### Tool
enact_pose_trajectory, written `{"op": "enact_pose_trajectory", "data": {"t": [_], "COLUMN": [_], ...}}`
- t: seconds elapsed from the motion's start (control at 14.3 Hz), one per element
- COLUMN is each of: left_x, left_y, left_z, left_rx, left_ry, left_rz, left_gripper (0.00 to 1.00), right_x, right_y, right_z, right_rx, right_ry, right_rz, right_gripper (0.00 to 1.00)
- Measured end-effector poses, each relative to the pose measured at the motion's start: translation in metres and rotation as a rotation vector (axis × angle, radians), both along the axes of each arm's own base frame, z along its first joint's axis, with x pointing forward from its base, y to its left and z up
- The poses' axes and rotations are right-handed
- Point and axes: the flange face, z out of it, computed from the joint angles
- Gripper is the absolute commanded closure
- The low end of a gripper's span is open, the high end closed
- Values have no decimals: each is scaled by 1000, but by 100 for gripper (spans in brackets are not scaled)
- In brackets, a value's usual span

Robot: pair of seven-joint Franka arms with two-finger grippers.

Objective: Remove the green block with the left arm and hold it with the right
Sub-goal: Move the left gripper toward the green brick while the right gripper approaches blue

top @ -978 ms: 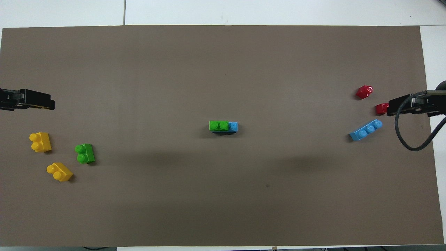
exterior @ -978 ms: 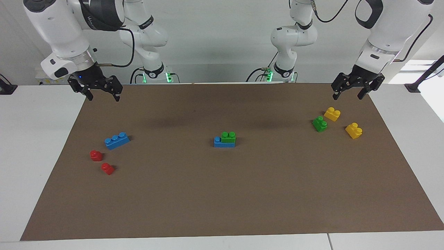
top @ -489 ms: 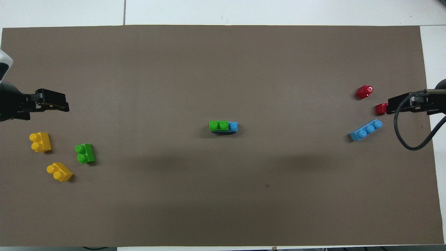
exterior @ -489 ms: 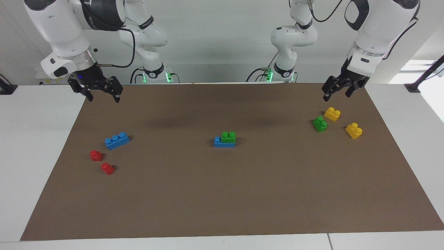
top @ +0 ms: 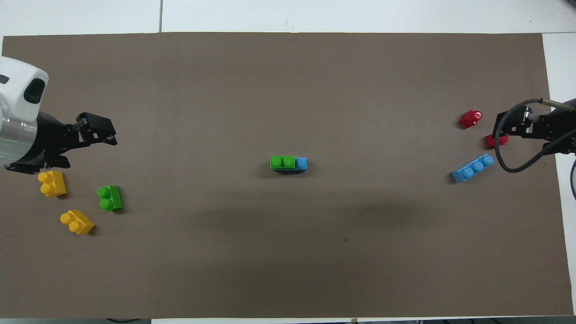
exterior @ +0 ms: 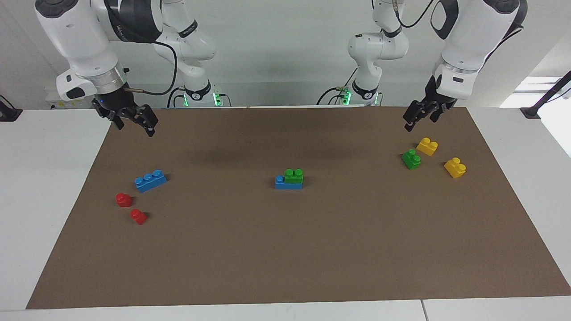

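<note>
In the facing view the green block (exterior: 294, 175) sits untouched on a blue brick (exterior: 288, 183) at mid-table, while the left gripper (exterior: 418, 118) and right gripper (exterior: 134, 119) hang spread and empty over the table's ends, so everything is left. In the overhead view the darker green brick (top: 109, 198), yellow bricks (top: 52, 183), loose blue brick (top: 472, 168) and red pieces (top: 470, 119) lie well apart from the stack, so I judge nothing blocks either approach.

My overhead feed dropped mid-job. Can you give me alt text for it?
A green block sits on a blue brick mid-mat, untouched. The left end effector, open, hangs above the mat by a yellow brick; the right end effector, open, is over a red brick.
</note>
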Motion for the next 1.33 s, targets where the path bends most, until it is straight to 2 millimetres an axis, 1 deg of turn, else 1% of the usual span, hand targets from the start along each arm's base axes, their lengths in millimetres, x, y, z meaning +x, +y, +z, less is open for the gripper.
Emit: {"op": "enact_pose_trajectory", "data": {"t": [0.14,0.28,0.49,0.63,0.77,0.91,1.05,1.33], "left_x": [-11,-21,-30,-31,-30,-29,-32,-39], "left_y": [-18,-34,-57,-68,-78,-84,-92,-105], "left_z": [-10,-18,-30,-36,-37,-40,-43,-49], "left_rx": [-4,-9,-23,-43,-82,-117,-130,-139], "left_ry": [-6,-9,-13,-31,-55,-71,-70,-42], "left_rz": [83,147,249,374,546,701,765,827], "left_gripper": [0,0,0,0,0,0,0,0], "right_x": [-1,3,16,27,35,40,45,50], "right_y": [15,36,72,97,121,139,152,176], "right_z": [-8,-16,-35,-47,-61,-77,-92,-120], "right_rx": [75,163,319,409,451,466,473,473], "right_ry": [36,77,156,212,252,287,313,329], "right_rz": [-175,-344,-558,-682,-758,-804,-847,-881], "right_gripper": [2,2,2,3,3,3,3,3]}}
